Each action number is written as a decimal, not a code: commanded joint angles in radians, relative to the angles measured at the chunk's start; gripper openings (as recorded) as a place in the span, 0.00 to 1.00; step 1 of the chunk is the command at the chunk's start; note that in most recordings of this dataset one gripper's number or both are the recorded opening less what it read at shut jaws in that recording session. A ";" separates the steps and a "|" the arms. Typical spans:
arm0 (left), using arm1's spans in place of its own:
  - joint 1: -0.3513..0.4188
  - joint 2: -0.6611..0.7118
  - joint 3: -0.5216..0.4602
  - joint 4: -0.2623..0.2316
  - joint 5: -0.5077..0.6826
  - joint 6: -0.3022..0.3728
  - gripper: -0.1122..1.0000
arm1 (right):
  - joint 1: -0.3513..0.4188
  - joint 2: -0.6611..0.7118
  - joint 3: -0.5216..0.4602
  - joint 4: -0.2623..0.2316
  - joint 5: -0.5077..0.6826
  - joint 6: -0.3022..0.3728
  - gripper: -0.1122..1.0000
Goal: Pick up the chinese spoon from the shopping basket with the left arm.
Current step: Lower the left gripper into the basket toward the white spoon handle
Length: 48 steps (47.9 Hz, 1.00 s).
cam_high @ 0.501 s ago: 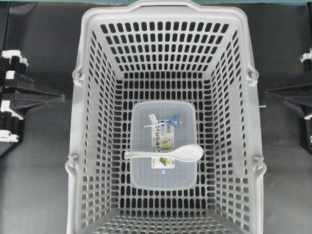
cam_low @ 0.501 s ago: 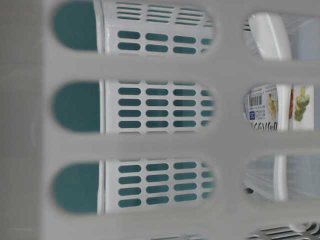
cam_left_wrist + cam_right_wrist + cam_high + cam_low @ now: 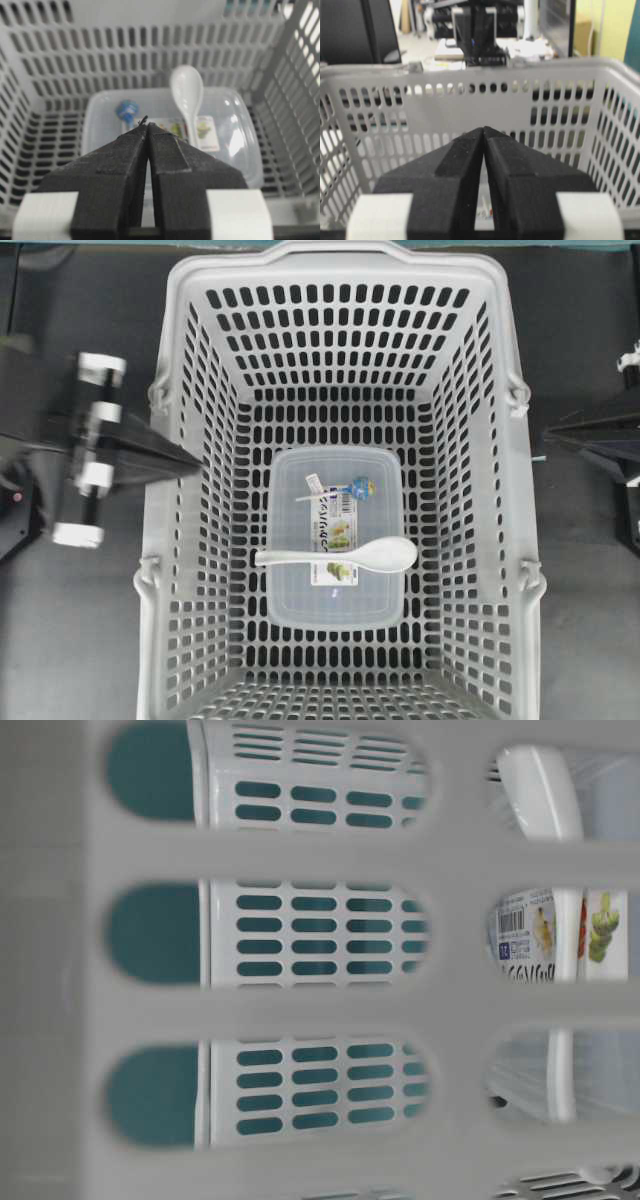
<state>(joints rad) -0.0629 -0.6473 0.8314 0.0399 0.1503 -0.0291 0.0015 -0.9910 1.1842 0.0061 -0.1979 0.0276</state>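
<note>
The glossy white chinese spoon (image 3: pixel 345 556) lies flat on the lid of a clear container inside the light-grey shopping basket (image 3: pixel 176 570); its bowl points right. In the left wrist view the spoon (image 3: pixel 186 95) lies ahead beyond the fingertips. My left gripper (image 3: pixel 190 463) is shut and empty, its tips just over the basket's left rim; it is also in its wrist view (image 3: pixel 147 125). My right gripper (image 3: pixel 550 433) is shut and empty outside the basket's right wall, and its tips meet in its own wrist view (image 3: pixel 483 129).
A clear rectangular labelled container (image 3: pixel 335 610) sits on the basket floor under the spoon. A thin white stick with a blue-green ornament (image 3: pixel 338 490) lies on its lid. The basket's tall slotted walls surround them. The table-level view looks through the basket wall (image 3: pixel 300 1005).
My left arm has risen and swung toward the basket, its tips now at the left rim. The spoon, the container and the right arm have not moved.
</note>
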 commanded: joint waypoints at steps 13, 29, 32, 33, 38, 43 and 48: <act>-0.049 0.285 -0.293 0.005 0.218 0.002 0.10 | 0.012 0.003 -0.014 0.006 0.107 0.115 0.10; -0.055 0.463 -0.491 0.005 0.420 -0.003 0.11 | 0.044 -0.012 -0.017 0.005 0.127 0.060 0.50; -0.058 0.488 -0.506 0.005 0.437 -0.006 0.19 | 0.046 -0.017 -0.017 0.005 0.126 0.051 0.63; -0.058 0.495 -0.511 0.005 0.440 -0.006 0.23 | 0.049 -0.018 -0.017 0.005 0.126 0.048 0.66; -0.074 0.541 -0.534 0.005 0.454 -0.018 0.52 | 0.049 -0.026 -0.017 0.005 0.129 0.043 0.77; -0.084 0.597 -0.568 0.005 0.469 -0.052 0.79 | 0.049 -0.034 -0.018 0.005 0.133 0.043 0.76; -0.089 0.649 -0.594 0.005 0.474 -0.078 0.91 | 0.049 -0.037 -0.018 0.005 0.133 0.043 0.76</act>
<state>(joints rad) -0.1473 -0.0230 0.2746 0.0414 0.6259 -0.0936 0.0476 -1.0324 1.1842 0.0077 -0.0598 0.0721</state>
